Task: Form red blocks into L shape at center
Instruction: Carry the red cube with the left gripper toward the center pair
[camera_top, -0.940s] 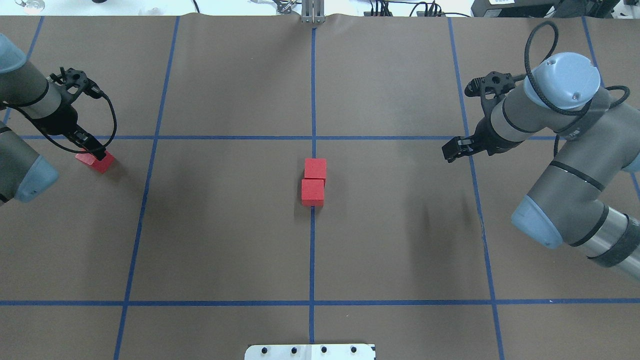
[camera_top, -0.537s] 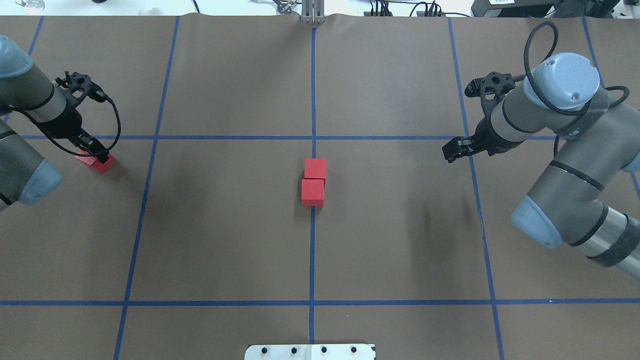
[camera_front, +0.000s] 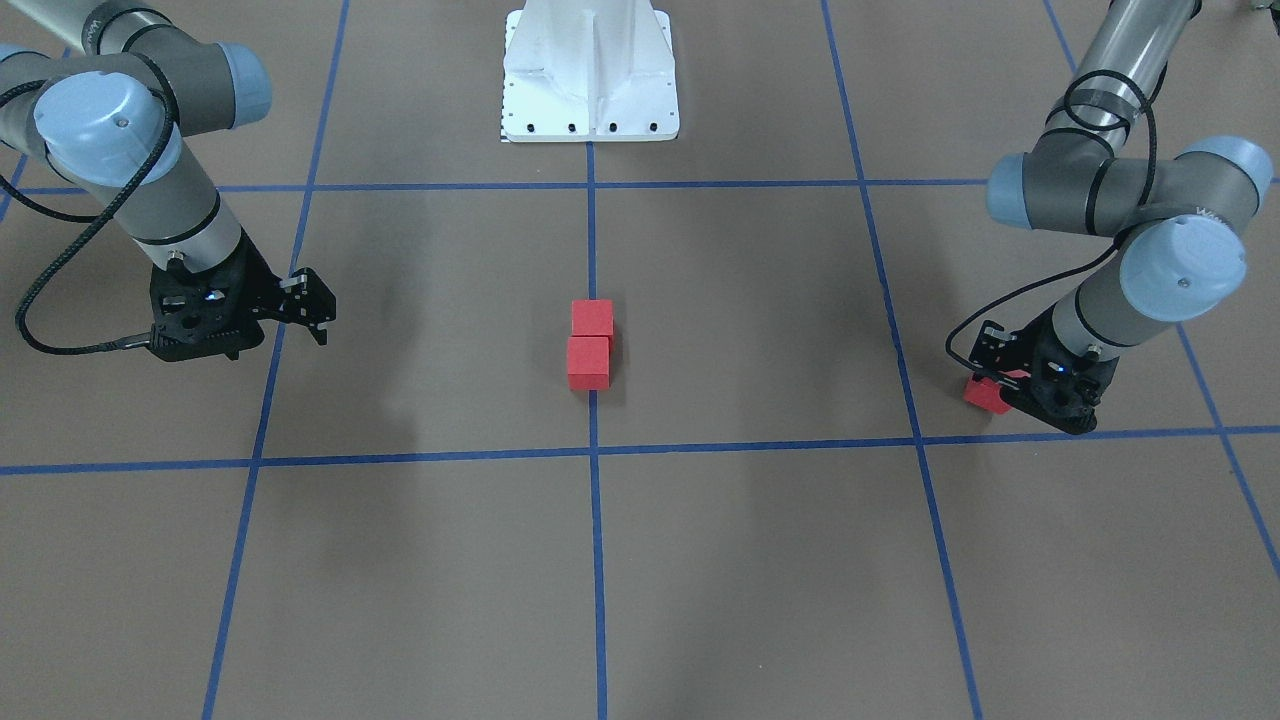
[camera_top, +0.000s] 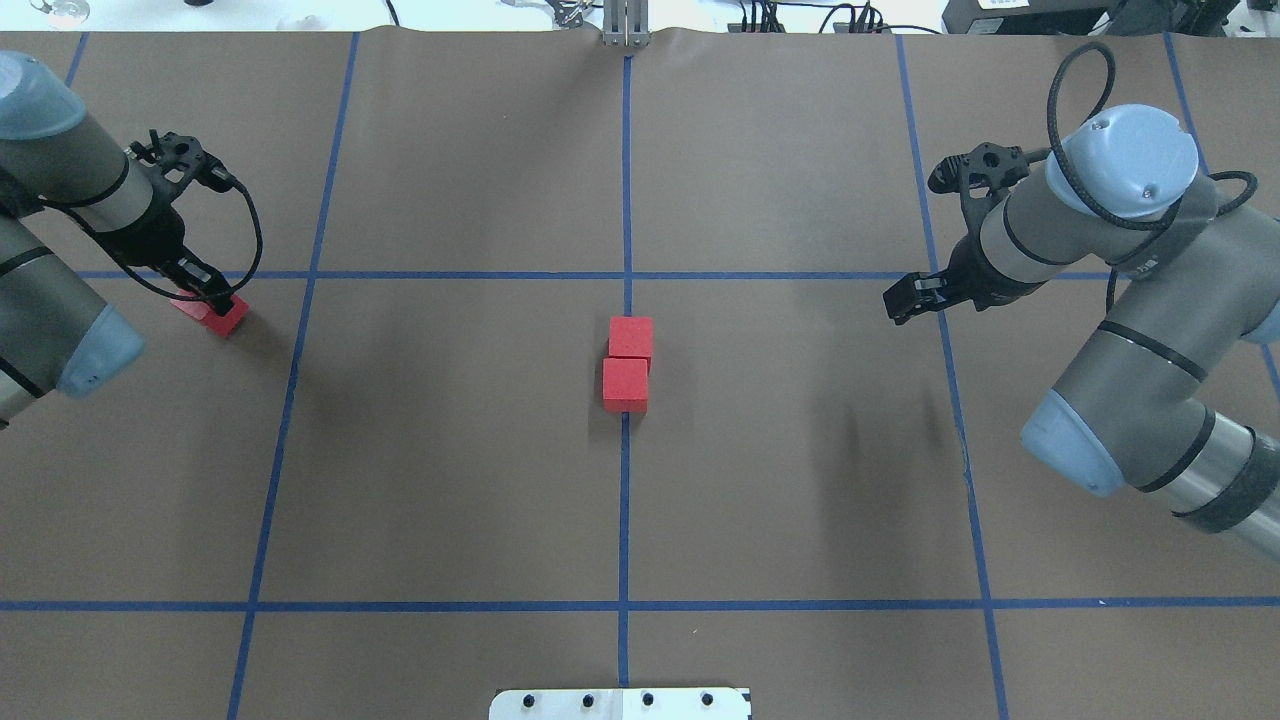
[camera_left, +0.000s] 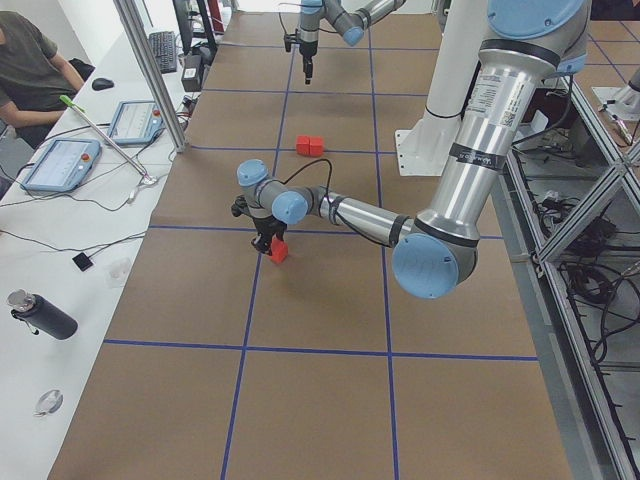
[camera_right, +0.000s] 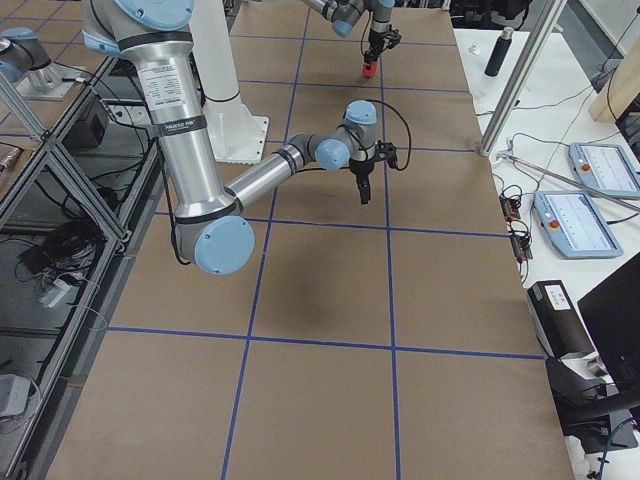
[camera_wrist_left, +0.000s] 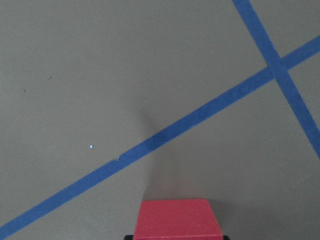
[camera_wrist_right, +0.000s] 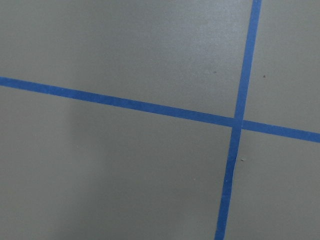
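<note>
The left gripper (camera_top: 208, 300) is clamped on one red block (camera_top: 218, 317), which shows low in the wrist view between the dark fingertips. That block is far out at 9 o'clock from the centre of the mat (camera_top: 450, 480), just at 6 o'clock of the cross line (camera_top: 450, 275). Whether it touches the mat cannot be told. The other two lie at the centre on the middle line (camera_top: 624, 520). The far block (camera_top: 631, 336) is at 12 o'clock of the near block (camera_top: 625, 384), faces touching, and is set slightly toward 3 o'clock. The right gripper (camera_top: 903, 298) hangs well apart at 3 o'clock of the pair, near a tape crossing. Whether its fingers are apart or together cannot be told.
</note>
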